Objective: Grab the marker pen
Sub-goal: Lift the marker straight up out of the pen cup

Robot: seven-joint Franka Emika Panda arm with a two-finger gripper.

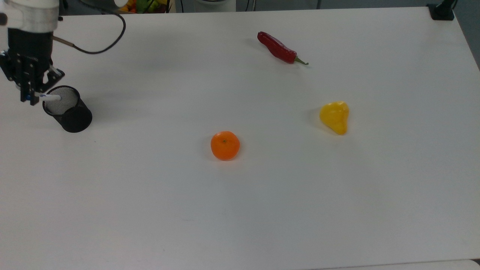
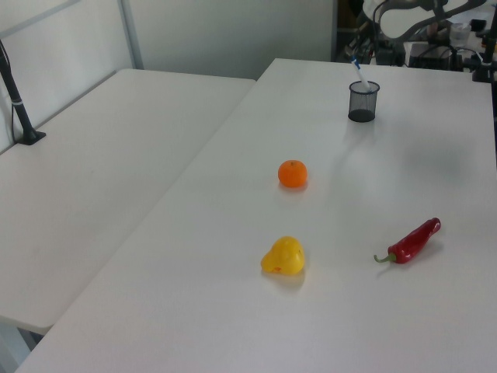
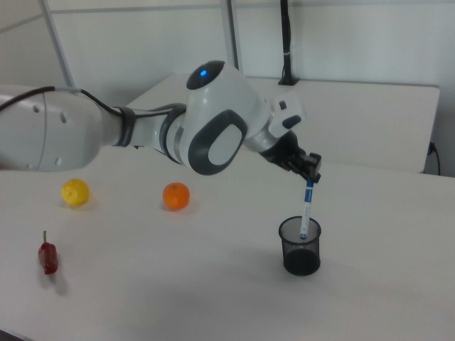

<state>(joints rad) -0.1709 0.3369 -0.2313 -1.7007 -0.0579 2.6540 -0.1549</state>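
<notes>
The marker pen (image 3: 306,207), white with blue marks, hangs nearly upright from my gripper (image 3: 311,177), which is shut on its upper end. Its lower tip is still just inside the rim of a black mesh cup (image 3: 300,246). In the top view the gripper (image 1: 30,97) is at the far left of the table, with the marker pen (image 1: 49,97) slanting over the cup's (image 1: 68,109) opening. In the left view the marker pen (image 2: 359,74) sticks up out of the cup (image 2: 363,102) at the table's far end.
On the white table (image 1: 262,210) lie an orange (image 1: 225,145) near the middle, a yellow pear-shaped fruit (image 1: 335,117) to the top view's right, and a red chilli (image 1: 279,48) further back. A black clamp (image 1: 442,11) sits at the far right corner. The arm's cable (image 1: 101,47) loops near the cup.
</notes>
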